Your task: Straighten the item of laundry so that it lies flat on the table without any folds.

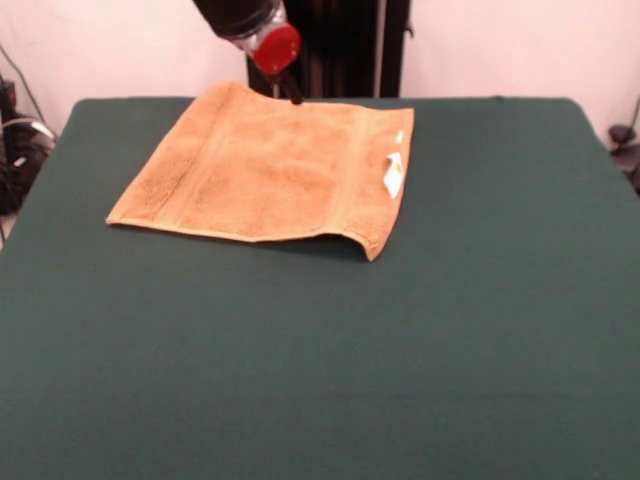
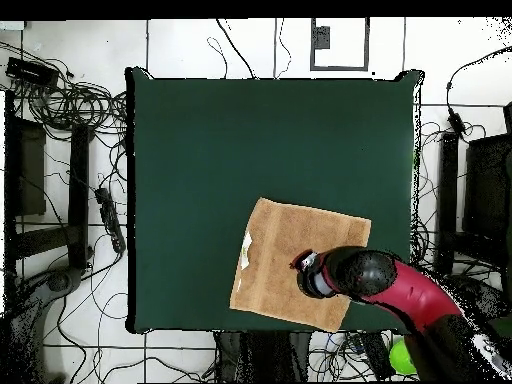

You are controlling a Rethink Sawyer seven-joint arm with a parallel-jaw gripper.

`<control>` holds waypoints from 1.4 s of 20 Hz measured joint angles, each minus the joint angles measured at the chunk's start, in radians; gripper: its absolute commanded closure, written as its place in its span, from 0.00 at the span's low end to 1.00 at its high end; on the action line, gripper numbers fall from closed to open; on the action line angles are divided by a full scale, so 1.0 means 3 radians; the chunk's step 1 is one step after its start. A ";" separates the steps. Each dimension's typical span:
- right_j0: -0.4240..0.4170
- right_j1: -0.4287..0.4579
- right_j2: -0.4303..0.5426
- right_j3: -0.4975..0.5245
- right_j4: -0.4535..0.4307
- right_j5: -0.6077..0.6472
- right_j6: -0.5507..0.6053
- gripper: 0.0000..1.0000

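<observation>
The item of laundry (image 1: 270,165), an orange-tan towel, lies spread out on the far part of the dark green table (image 1: 300,380). Its white tag (image 1: 394,175) sits near the right edge, and the near right corner (image 1: 370,245) curls up slightly. My gripper (image 1: 290,92) hangs under a red end cap at the towel's far edge, well above the cloth. In the overhead view the towel (image 2: 280,245) lies near the table's (image 2: 250,130) bottom edge, with the arm covering its lower right part and the gripper (image 2: 302,263) over its middle.
Cables, black stands and equipment surround the table on the tiled floor (image 2: 70,200). A green object (image 2: 402,357) lies on the floor at the lower right. A broad stretch of green top lies in front of the towel.
</observation>
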 measured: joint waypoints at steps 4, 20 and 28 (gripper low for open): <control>0.0093 0.0099 0.0000 -0.0074 0.0083 -0.0076 0.0000 0.00; 0.0463 0.0545 -0.0125 -0.0666 0.0260 -0.0194 0.0000 0.00; 0.0537 0.0821 -0.0239 -0.1164 0.0406 -0.0229 0.0000 0.00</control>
